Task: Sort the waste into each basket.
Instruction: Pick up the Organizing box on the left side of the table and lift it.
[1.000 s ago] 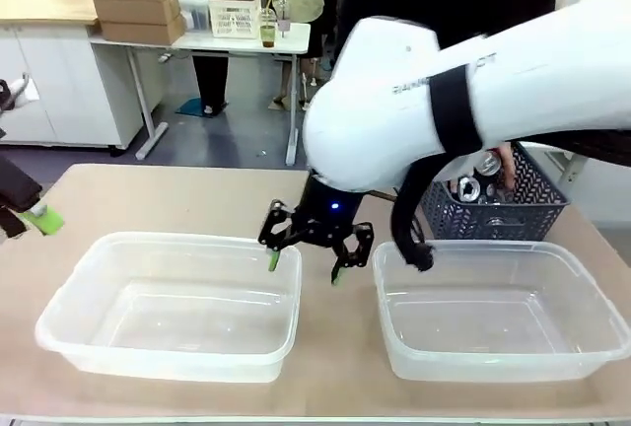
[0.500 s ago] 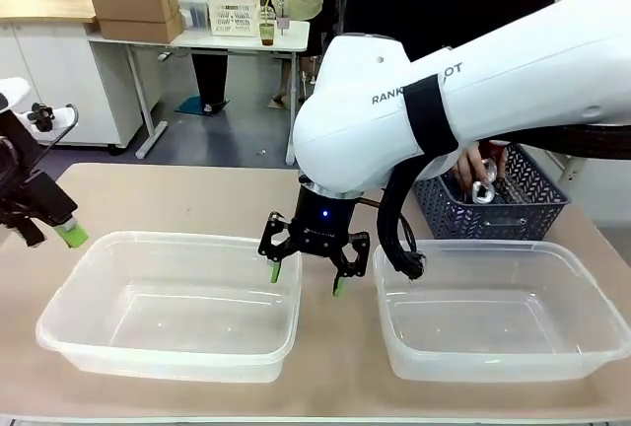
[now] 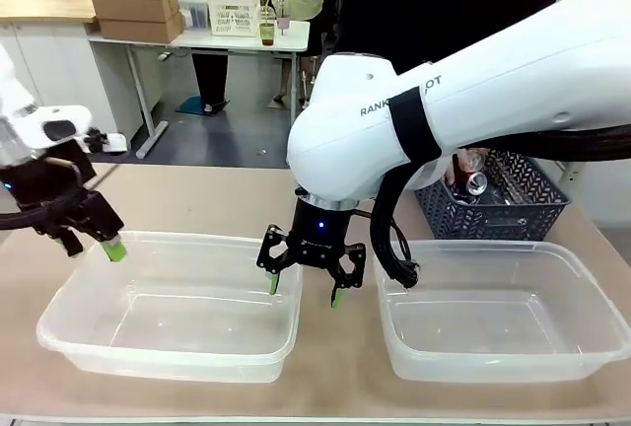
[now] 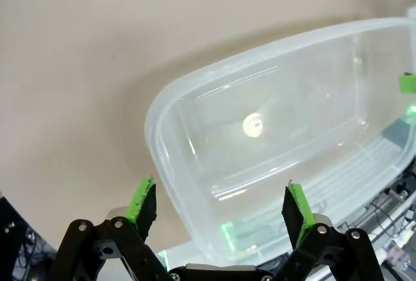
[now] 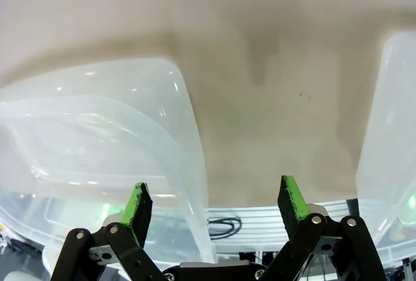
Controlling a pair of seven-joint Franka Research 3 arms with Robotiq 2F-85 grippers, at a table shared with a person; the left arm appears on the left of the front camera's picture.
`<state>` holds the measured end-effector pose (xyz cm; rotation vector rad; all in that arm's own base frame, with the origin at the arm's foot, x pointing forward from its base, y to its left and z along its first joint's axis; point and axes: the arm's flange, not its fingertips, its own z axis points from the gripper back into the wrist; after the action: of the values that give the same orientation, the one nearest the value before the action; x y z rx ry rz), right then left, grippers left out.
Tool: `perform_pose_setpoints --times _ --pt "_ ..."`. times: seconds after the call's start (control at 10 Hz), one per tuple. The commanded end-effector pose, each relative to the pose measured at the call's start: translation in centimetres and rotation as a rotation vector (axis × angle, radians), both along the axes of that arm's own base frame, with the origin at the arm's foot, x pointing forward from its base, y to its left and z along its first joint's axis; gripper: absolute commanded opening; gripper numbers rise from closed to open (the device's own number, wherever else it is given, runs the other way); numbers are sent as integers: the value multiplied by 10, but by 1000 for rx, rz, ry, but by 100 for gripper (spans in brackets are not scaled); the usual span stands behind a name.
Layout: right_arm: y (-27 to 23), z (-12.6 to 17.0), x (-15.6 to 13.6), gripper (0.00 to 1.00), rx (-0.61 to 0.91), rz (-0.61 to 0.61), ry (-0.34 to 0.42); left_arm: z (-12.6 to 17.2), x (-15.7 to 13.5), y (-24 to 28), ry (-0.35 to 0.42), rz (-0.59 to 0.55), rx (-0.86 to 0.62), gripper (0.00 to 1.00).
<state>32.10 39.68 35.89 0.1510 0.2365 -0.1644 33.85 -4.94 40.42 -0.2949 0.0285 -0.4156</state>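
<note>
Tan tabletop [image 3: 197,199] carried the whole scene, with a cluttered room beyond it. Over the gap between the two tubs, the right gripper [image 3: 304,288] hung with its green pads spread wide and nothing between them, one pad just over the right rim of the left clear tub [image 3: 168,347], as the right wrist view also showed. The left gripper [image 4: 221,208] was likewise wide and empty above that tub's far left corner. To the right sat the right clear tub [image 3: 503,357], apart from the first; both looked bare inside. Behind the right tub at the far side stood a dark lattice basket [image 3: 513,214], where a person's hand [image 3: 463,172] reached over what seemed to be cans [image 3: 477,183], partly hidden by the arm.
</note>
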Motion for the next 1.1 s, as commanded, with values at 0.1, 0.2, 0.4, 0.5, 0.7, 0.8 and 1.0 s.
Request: perform_pose_setpoints --times 0.1,0.2,0.4,0.5,0.7,0.8,1.0 --pt "6 8 0 100 3 -21 -22 -64 -46 5 -10 71 128 100" --pt "6 8 0 100 5 -19 -21 -70 -50 6 -18 82 146 100" --pt "8 9 -1 52 -4 5 -35 -69 -53 9 -42 112 158 46" --pt "9 9 -1 40 -8 16 -28 -68 -54 8 -53 121 172 45" --pt "10 9 -2 0 -9 14 -27 -66 -55 9 -71 143 213 0" --pt "9 8 -1 0 -8 10 -28 -65 -56 10 -72 153 234 0" --pt "9 8 -1 4 -18 6 -34 -63 -56 12 -51 165 291 9"
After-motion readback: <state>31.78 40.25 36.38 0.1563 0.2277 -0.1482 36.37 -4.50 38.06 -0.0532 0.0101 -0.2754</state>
